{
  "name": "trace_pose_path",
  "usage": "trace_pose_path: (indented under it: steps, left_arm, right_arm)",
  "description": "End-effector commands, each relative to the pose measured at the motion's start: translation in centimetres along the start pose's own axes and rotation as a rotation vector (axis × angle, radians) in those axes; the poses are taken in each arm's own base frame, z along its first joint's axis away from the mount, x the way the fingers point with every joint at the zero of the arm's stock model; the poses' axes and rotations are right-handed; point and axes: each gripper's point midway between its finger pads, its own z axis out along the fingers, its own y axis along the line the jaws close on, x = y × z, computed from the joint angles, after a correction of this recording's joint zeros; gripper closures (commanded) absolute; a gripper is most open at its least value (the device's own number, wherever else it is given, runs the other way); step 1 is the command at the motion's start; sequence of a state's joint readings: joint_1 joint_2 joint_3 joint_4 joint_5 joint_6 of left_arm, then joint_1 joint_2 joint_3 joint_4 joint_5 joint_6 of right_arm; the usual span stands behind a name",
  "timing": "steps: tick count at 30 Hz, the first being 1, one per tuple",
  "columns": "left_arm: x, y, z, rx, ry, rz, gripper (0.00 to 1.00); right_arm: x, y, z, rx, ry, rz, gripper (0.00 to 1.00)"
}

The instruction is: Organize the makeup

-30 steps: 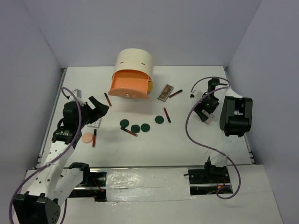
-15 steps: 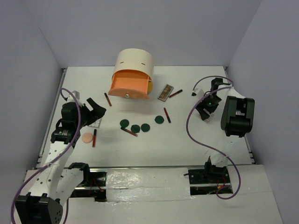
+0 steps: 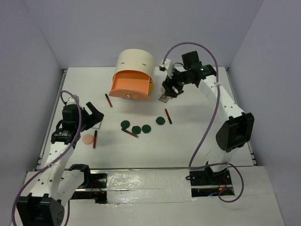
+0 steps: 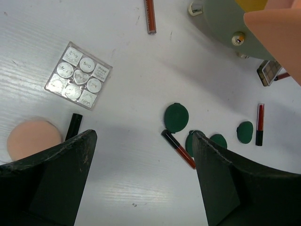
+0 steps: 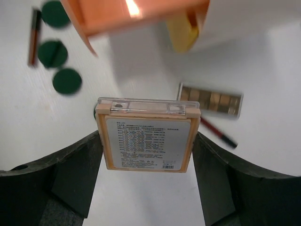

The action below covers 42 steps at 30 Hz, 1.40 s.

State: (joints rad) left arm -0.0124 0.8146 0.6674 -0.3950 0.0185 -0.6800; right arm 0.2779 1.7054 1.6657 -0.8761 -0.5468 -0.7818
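My right gripper is shut on a pinkish square compact, holding it above the table beside the cabinet's open orange drawer. Under it lie a brown palette and a dark-red stick. My left gripper is open and empty above the table at the left. A white palette, a peach puff and a stick lie near it. Several dark green discs and more sticks lie mid-table.
The cream drum-shaped cabinet stands at the back centre, with its orange drawer pulled out and a yellow drawer showing at its right. Another stick lies left of the cabinet. Grey walls close in the table.
My right arm has swung from the table's right side to the back centre beside the cabinet. My left gripper has drawn back slightly to the left.
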Motion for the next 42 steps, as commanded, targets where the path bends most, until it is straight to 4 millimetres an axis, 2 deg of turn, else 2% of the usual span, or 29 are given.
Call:
trace_pose_path:
  steps: [1,2,3,4,5,6,7,10,13,18,21,24,27,31,41,42]
  left_arm:
    - [-1.3,-0.3,-0.7,0.003,-0.041,0.014,0.05]
    - [-1.3,-0.3,-0.9,0.005,-0.044,0.013,0.05]
    - [-1.2,-0.2,-1.1,0.005,-0.046,0.006,0.05]
    - [-1.4,0.1,-1.1,-0.016,-0.064,0.002,0.05]
    - [-1.4,0.2,-1.2,-0.019,-0.067,-0.009,0.05]
    - [-1.4,0.3,-1.3,-0.02,-0.071,-0.014,0.05]
    - [-1.2,0.4,-1.5,-0.02,-0.077,-0.019,0.05]
    - [-0.9,0.6,-1.7,-0.021,-0.08,-0.035,0.05]
    - [-0.7,0.9,-2.1,-0.031,-0.084,-0.041,0.05]
    - [-0.8,1.3,-2.7,-0.047,-0.093,-0.04,0.05]
    - [-0.6,1.4,-2.9,-0.053,-0.09,-0.038,0.05]
    - [-0.7,1.5,-3.0,-0.056,-0.094,-0.038,0.05]
    - [-0.7,1.5,-3.1,-0.06,-0.096,-0.037,0.05]
    - [-0.6,1.5,-3.0,-0.056,-0.094,-0.04,0.05]
    - [-0.6,1.4,-2.5,-0.051,-0.09,-0.037,0.05]
    - [-0.6,1.4,-2.5,-0.05,-0.089,-0.036,0.05]
  right_arm:
    - [-8.5,0.2,-1.0,0.03,-0.18,-0.02,0.84]
    - [-11.3,-0.3,-1.8,0.059,-0.23,-0.029,0.89]
    - [-13.5,-0.6,-1.5,0.07,-0.261,-0.057,0.89]
    - [-14.6,-0.5,-1.2,0.069,-0.278,-0.07,0.89]
    - [-15.5,-0.4,-0.9,0.065,-0.29,-0.079,0.89]
    - [-16.2,-0.1,0.4,0.057,-0.288,-0.087,0.89]
    - [-17.8,-0.1,0.1,0.067,-0.32,-0.109,0.89]
    - [-19.9,0.8,1.7,0.055,-0.35,-0.155,0.84]
    - [-21.1,1.4,3.3,0.066,-0.368,-0.198,0.8]
    - [-21.8,1.2,5.2,0.086,-0.378,-0.218,0.7]
    - [-21.2,1.4,6.8,0.071,-0.356,-0.216,0.63]
    - [-20.5,1.6,8.0,0.066,-0.33,-0.226,0.52]
    - [-20.0,1.9,8.4,0.062,-0.319,-0.233,0.35]
    - [-19.9,2.0,8.4,0.062,-0.314,-0.236,0.23]
    - [-19.8,2.3,8.0,0.056,-0.314,-0.233,0.11]
    - [-19.9,2.4,7.9,0.052,-0.315,-0.234,0.06]
